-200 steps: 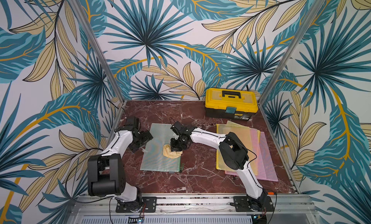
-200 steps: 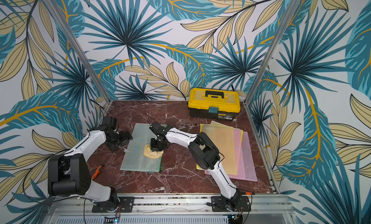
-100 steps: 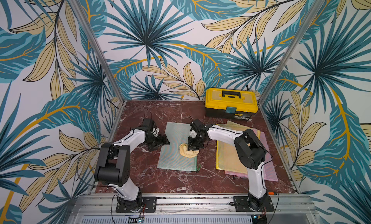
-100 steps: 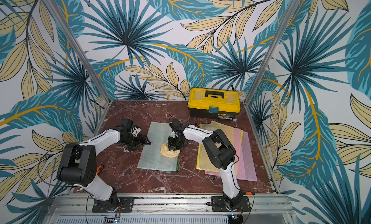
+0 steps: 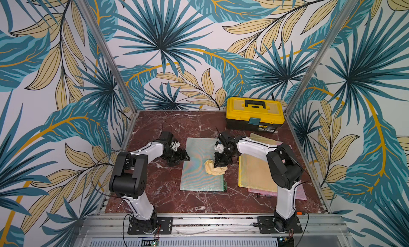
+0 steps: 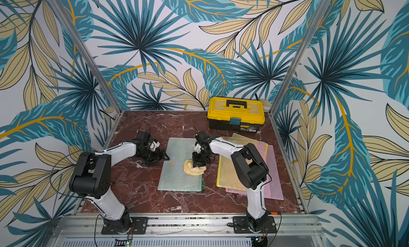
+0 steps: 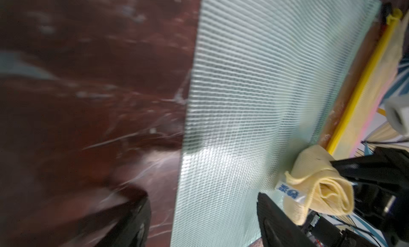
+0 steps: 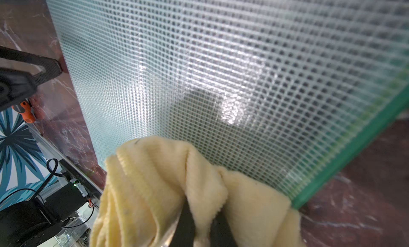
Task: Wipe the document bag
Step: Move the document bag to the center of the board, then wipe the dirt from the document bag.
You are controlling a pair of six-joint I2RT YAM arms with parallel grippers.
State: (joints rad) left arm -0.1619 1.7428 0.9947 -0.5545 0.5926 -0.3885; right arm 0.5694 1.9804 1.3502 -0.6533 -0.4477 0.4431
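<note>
**Stock on my marble table [image 5: 177,124]; 12 o'clock is the far wall.**

- Arms, mine: two. The left arm [image 5: 152,149] is rooted at 7 o'clock, the right arm [image 5: 254,146] at 5 o'clock.
- Pincers: two, one per arm, namely my left pincer [image 5: 182,157] and my right pincer [image 5: 221,164].
- Document bags: at least four.
  - Green mesh document bag [image 5: 199,175]: one, at centre.
  - Stacked at 3 o'clock:
    - Yellow bag [image 5: 254,172]: one, on top.
    - Pink bag [image 5: 296,194]: one, beneath.
    - Pale bag edge [image 5: 265,137]: one, at the stack's far end.
  - I cannot tell whether more lie under the stack.
- Cloth [image 5: 213,169]: one, yellow.
- Toolbox [image 5: 254,112]: one, yellow and black, at 1 o'clock.
</note>
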